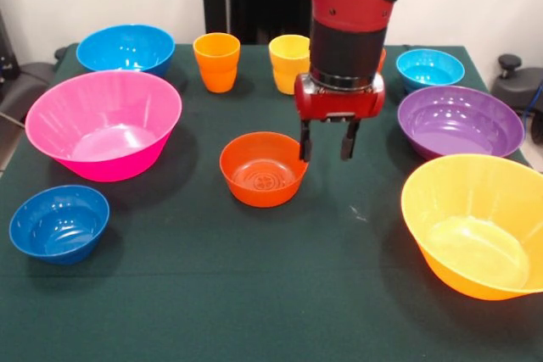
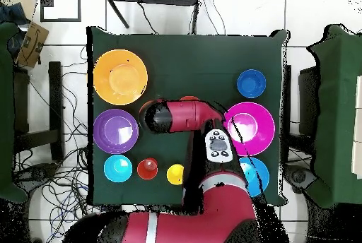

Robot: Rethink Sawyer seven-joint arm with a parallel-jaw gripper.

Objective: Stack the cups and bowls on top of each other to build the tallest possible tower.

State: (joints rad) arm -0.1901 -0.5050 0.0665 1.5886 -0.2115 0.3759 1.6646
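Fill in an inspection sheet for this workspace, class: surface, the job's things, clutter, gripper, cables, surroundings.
Surface: dark green table, covered with cloth.
Job's things: small orange-red bowl at centre; large pink bowl, yellow-orange bowl, purple bowl, medium blue bowl, dark blue bowl, cyan bowl; light orange cup, yellow cup; red-orange cup mostly hidden in the front view. Nothing stacked yet.
Clutter: nothing seen.
Gripper: gripper open, empty, by the orange-red bowl's rim.
Cables: cables tangled on the floor beside the table.
Surroundings: cardboard box, second green table.
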